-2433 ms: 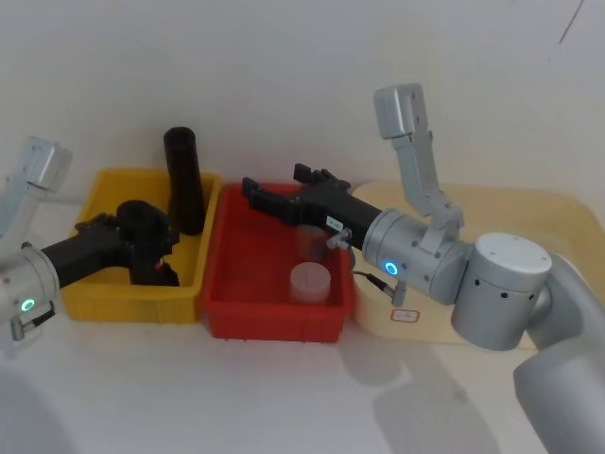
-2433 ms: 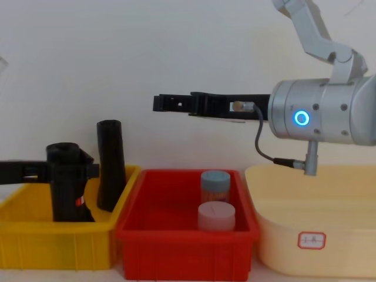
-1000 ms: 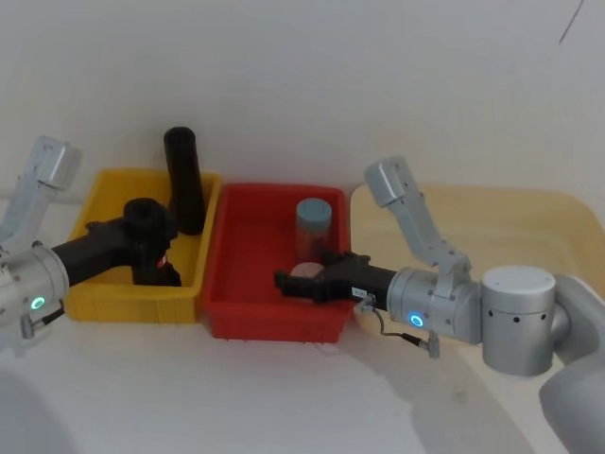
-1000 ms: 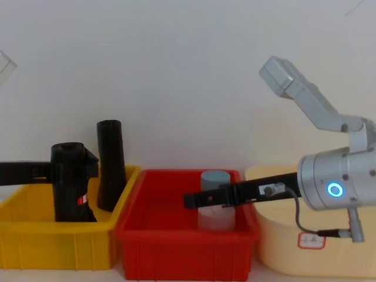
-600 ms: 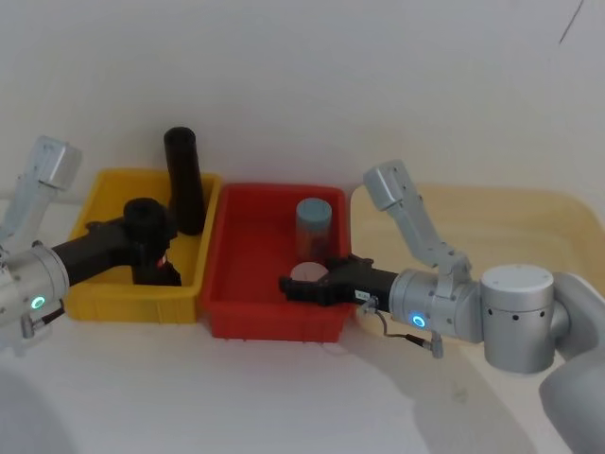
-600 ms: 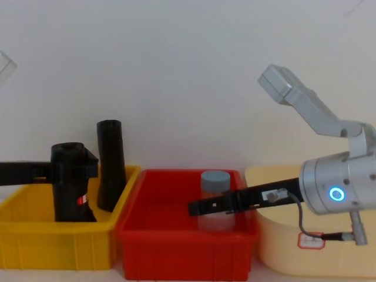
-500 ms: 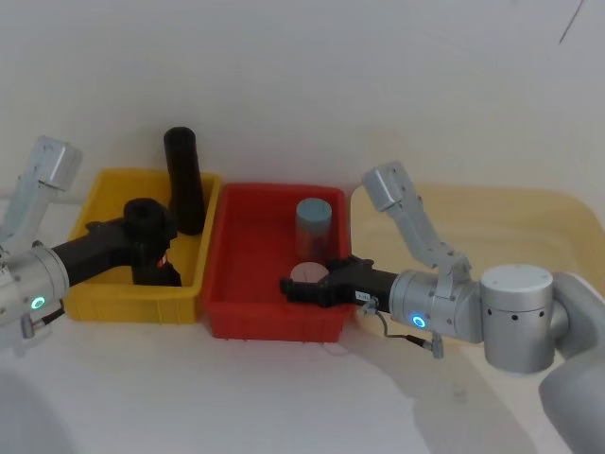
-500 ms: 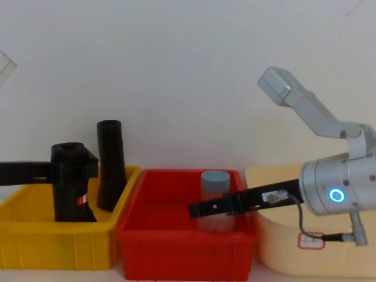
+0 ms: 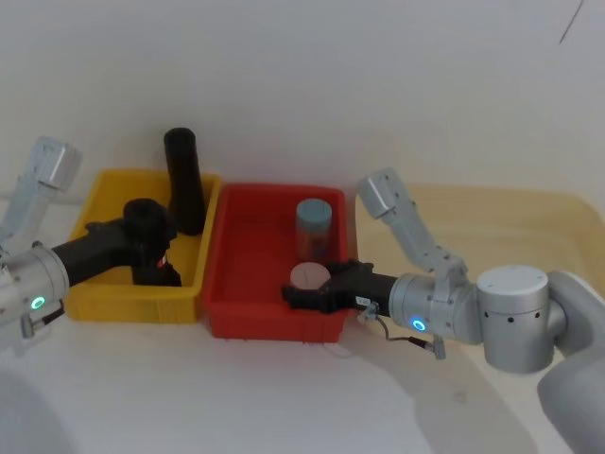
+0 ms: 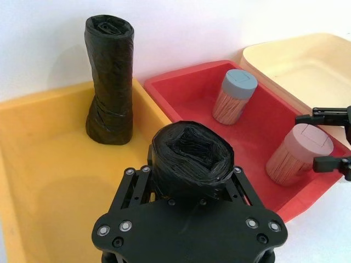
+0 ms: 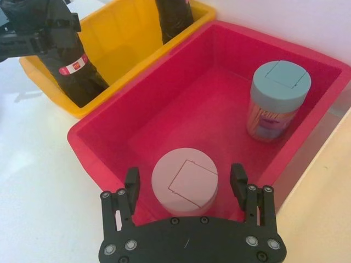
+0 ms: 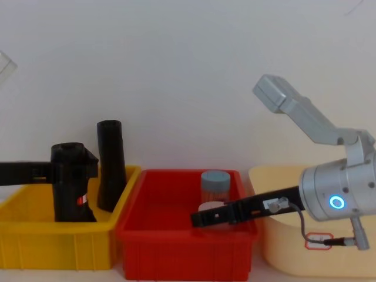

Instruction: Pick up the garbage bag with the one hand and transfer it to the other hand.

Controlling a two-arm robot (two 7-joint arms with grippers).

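Left gripper [image 10: 189, 176] clasps the garbage bag [image 12: 69, 182] beside one taller roll [image 9: 184, 180]; right gripper [image 11: 185, 176] fingers [image 11: 131, 179] released near two jars [image 9: 314, 222] [image 9: 307, 276]

The right gripper [image 11: 185, 171] has dropped into the red bin [image 9: 269, 322], apparently straddling the pink-lidded jar [image 9: 308, 275].

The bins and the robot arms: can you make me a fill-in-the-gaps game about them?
The garbage bag stands in a bin coloured ___.
The left gripper is shut on the ___.
The right gripper, fingers ___, straddles the pink-lidded jar.
That jar and the blue-lidded jar stand in a bin coloured ___.
Missing words: yellow; garbage bag; open; red.
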